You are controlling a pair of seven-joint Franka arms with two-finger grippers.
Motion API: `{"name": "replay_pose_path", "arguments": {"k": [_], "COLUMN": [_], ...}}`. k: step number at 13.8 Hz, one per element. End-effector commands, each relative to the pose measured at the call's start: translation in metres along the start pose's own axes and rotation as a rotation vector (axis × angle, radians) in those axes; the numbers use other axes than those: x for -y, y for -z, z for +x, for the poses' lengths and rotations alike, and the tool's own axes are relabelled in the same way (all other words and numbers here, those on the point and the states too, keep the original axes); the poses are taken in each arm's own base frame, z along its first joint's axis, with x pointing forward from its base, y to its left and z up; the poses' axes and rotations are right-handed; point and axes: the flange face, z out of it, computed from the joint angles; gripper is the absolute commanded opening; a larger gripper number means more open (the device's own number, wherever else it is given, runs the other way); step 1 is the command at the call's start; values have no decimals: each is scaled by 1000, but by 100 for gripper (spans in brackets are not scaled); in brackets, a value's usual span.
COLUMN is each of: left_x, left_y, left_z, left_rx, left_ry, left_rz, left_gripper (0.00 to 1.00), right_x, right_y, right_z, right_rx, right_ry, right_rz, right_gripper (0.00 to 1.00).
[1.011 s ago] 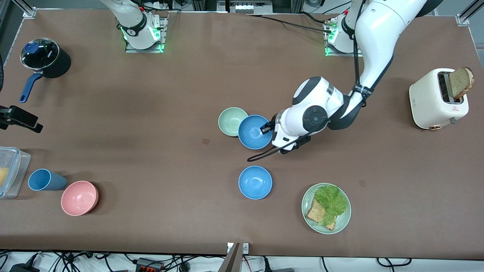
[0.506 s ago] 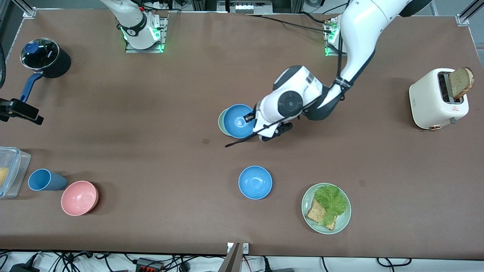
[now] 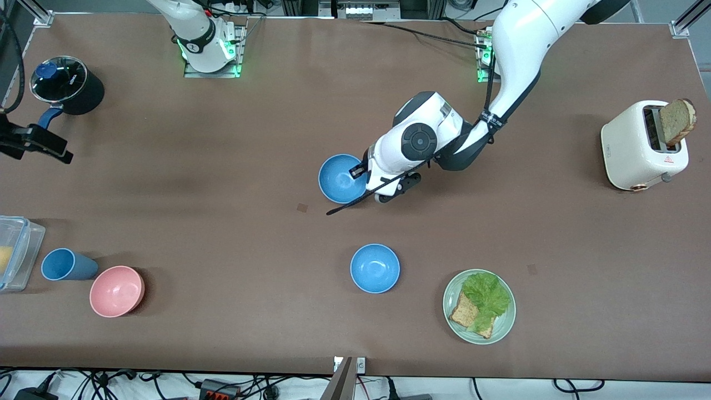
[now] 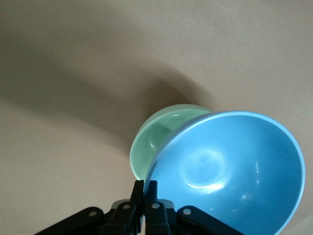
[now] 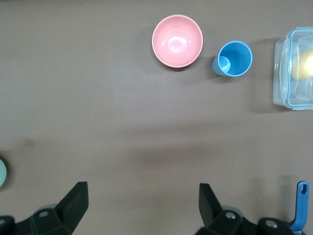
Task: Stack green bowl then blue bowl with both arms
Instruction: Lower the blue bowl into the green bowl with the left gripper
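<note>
Matte brown surface (image 3: 222, 233), smooth and evenly lit. Glossy round blue bowl (image 3: 340, 179) just above the centre of the front view, pinched at its rim by the left end effector (image 3: 360, 171), fingers pressed together on the bowl's thin wall. Seen in the left wrist view, blue bowl (image 4: 230, 171) tilted and held over the pale sage green bowl (image 4: 159, 139), covering most of it; whether the two touch cannot be told. Green bowl hidden under the blue one in the front view.

Second, identical blue bowl (image 3: 375, 268) lower centre of the front view, empty, resting on the surface nearer the camera. Green plate (image 3: 451, 300) at lower right of the frame, carrying ruffled lettuce (image 3: 486, 294) and a slice of brown bread (image 3: 465, 312). Pink bowl (image 3: 116, 291) and blue cup (image 3: 65, 264) at lower left, both empty.

Right end effector (image 3: 36, 143) at the upper left edge of the front view, moving above the surface; in the right wrist view (image 5: 142, 208) fingers spread wide.
</note>
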Motion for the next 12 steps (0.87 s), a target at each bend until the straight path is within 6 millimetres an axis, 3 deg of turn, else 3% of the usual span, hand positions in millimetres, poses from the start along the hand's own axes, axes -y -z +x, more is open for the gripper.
{"name": "replay_pose_path", "arguments": {"k": [1,6,12], "left_x": [4,13,12], "left_y": [-1,-20,-25], "left_z": [-4,-5,-13], "left_rx": [-5,-11,-10], "left_ry": [14,16,5], "left_rz": [-9,-20,-16], "left_gripper": [1,4,5], "right_x": [1,0,5], "right_y": [-5,-3,-9], "right_z": [-15,-15,-19], "right_rx": [-3,-4,48], "right_ry": [23,95,102], "right_rz": [-16,-16,-9], "right_gripper": [100,100,100]}}
